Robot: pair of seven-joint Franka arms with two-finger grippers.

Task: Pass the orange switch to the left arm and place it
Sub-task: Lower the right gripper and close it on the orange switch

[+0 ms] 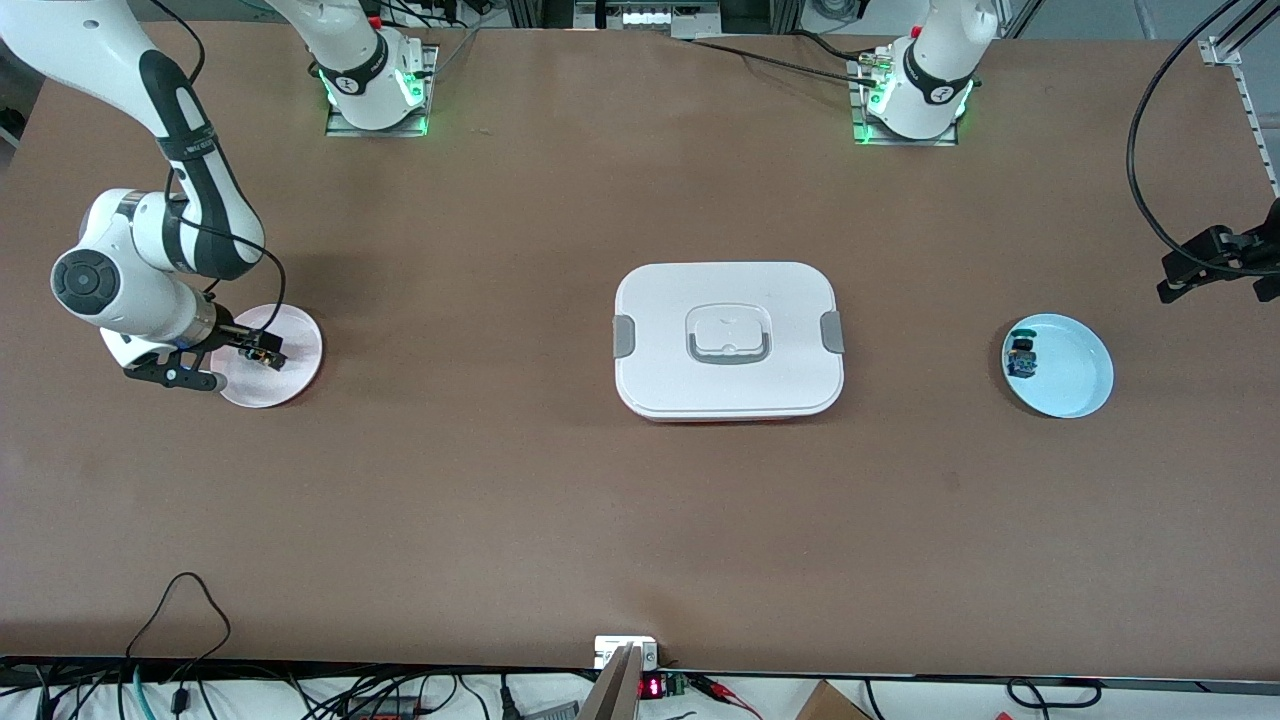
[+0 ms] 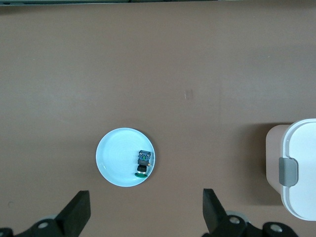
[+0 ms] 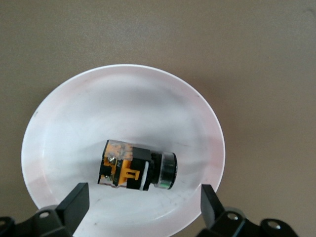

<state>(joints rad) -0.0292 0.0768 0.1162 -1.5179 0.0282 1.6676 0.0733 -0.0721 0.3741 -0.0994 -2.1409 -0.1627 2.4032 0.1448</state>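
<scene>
Both fingers spread wide, right gripper [image 1: 262, 352] over orange switch [image 3: 136, 171], touching nothing

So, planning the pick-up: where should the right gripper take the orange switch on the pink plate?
Probably across its black barrel, coming straight down. The orange switch lies on its side in the pink plate, and the open right gripper hangs over it.
</scene>
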